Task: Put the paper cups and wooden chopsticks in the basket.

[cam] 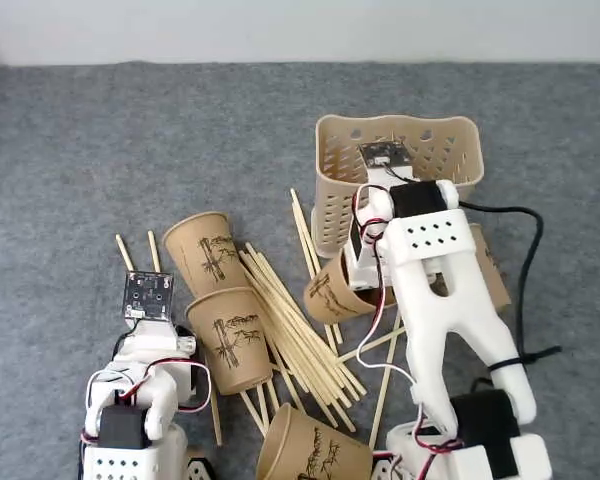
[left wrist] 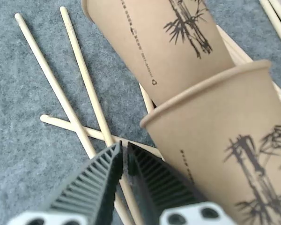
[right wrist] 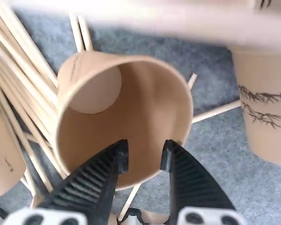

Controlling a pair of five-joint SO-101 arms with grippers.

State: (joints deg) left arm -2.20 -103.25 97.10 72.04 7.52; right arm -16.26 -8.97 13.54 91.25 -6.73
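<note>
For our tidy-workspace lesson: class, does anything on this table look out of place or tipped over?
Yes. Several paper cups lie tipped on their sides on the grey mat, and the wooden chopsticks are strewn crisscross among them rather than bundled. The basket stands upright.

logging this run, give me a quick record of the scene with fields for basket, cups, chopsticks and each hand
basket: upright at the far side of the table
paper cups: five visible, all outside the basket
chopsticks: scattered on the table, most piled between the cups
left hand: shut, over a chopstick beside two cups
right hand: open, at the mouth of a cup facing up
in basket: nothing seen
</note>
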